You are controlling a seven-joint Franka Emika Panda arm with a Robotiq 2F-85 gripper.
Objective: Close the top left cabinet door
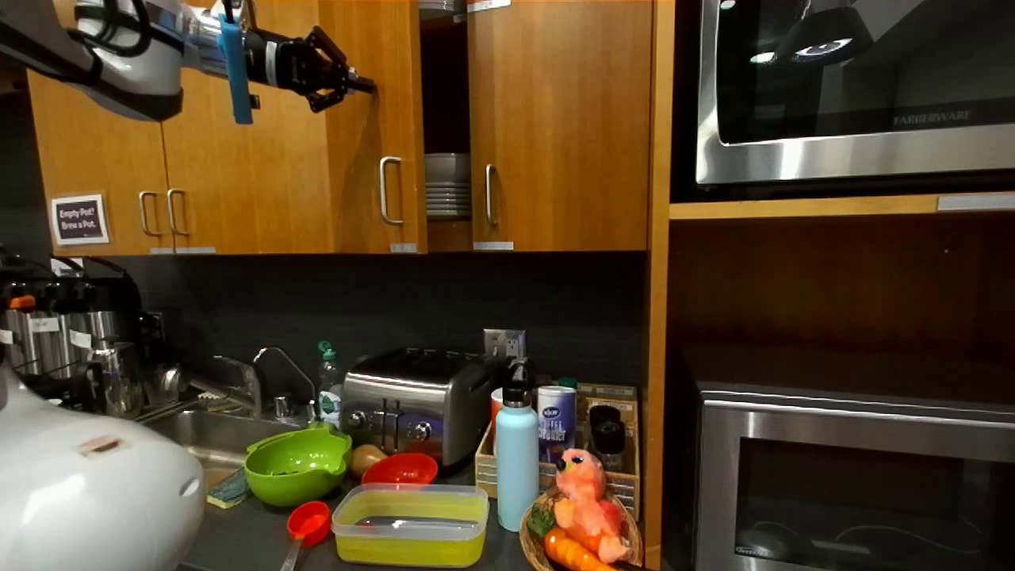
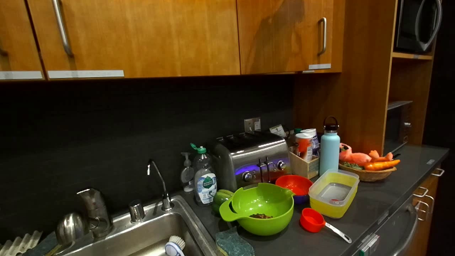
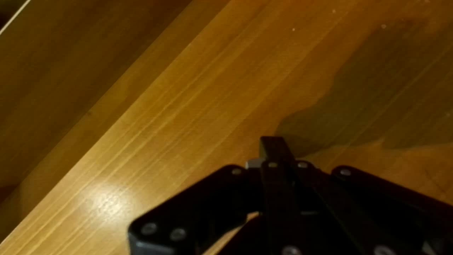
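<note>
I'm working on the top left cabinet door, which is standing ajar left of centre, high in an exterior view, with its bar handle sitting low near the free edge and stacked dishes showing through the gap. My gripper is pointing at the door's face, jaws drawn together on nothing; I can't tell whether it's touching. I'm favouring a slow, steady push near that free edge, easing off towards closing. At upper right, the microwave is reading "FARBERWARE"; at left, a sign is urging "Empty Pot? Brew a Pot."; lower centre, a canister is apparently offering coffee creamer.
</note>
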